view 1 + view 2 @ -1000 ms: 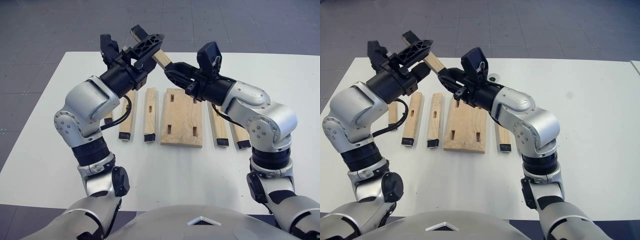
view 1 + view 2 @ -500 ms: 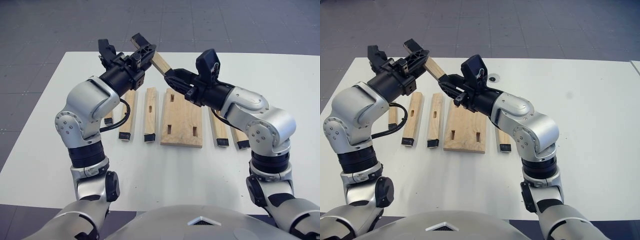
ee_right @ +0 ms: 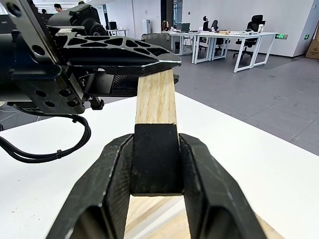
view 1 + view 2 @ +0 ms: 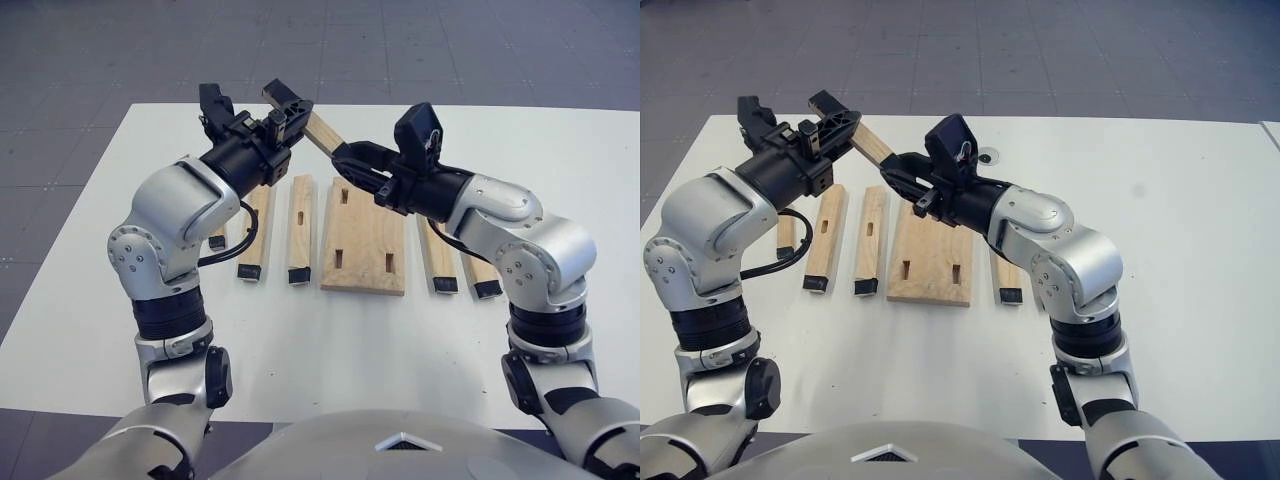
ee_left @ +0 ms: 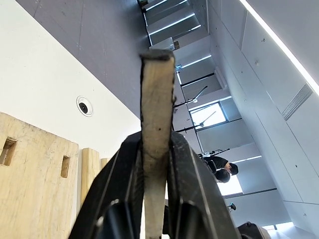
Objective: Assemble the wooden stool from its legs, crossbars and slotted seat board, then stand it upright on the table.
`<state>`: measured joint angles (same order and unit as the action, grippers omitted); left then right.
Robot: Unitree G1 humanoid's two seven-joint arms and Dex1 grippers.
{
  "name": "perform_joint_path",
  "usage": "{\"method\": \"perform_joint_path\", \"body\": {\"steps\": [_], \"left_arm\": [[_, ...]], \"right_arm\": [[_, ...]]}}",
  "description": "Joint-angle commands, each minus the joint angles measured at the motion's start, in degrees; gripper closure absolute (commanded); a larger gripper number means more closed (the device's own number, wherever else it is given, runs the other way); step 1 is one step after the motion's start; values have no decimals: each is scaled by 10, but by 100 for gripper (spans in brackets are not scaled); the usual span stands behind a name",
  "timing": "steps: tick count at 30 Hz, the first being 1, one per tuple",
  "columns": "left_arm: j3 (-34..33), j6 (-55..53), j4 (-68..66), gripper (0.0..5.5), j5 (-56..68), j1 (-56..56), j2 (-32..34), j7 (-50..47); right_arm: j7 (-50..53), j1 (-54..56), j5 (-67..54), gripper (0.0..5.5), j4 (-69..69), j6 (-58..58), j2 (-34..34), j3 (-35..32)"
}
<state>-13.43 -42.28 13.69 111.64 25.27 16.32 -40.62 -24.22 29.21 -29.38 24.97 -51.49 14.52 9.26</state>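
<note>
Left eye view: the left jaws are shut narrow on the upper part of a wooden leg [image 4: 322, 132]. The leg hangs in the air, slanting down to the right jaws, which clamp its lower end and hide it. Beneath, the slotted seat board [image 4: 364, 240] lies flat in the middle of the desk [image 4: 560, 150]. Loose wooden pieces [image 4: 300, 228] lie on either side of it. Those nearer the desk's right edge are partly covered by the right arm.

Right eye view: the leg's dark top pokes out past the left jaws, over the desk's far edge.

Left wrist view: both jaws press flat against the leg's sides. The board is cut off, with two slots showing.

Right wrist view: the jaws grip the leg's black-capped end. Farther along, the left jaws cross the leg and hide the rest but for its dark tip.
</note>
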Motion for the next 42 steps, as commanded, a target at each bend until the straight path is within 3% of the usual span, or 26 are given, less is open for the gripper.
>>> {"method": "perform_joint_path", "body": {"steps": [1, 2, 7, 19, 23, 29, 42], "left_arm": [[1, -4, 6, 505, 13, 13, -2, -6], [0, -4, 6, 505, 13, 14, -3, -6], [9, -1, 8, 508, 8, 15, 20, -1], [-3, 42, 90, 508, -340, -29, 108, 36], [53, 62, 177, 508, -536, -133, 128, 77], [108, 126, 166, 508, -719, -225, 113, 191], [65, 274, -5, 508, -855, -245, 56, 383]], "right_arm": [[1, -1, 27, 422, -13, 17, 16, 7], [0, -1, 31, 422, -14, 22, 19, 10], [-2, -7, 34, 307, -15, 26, 21, 12], [5, -12, 51, 89, -14, 30, 18, 8], [17, -7, 61, 10, -28, 37, 14, -6], [43, -8, 72, 0, -29, 40, 3, -22], [69, -31, 68, 0, -6, 20, -3, -26]]}}
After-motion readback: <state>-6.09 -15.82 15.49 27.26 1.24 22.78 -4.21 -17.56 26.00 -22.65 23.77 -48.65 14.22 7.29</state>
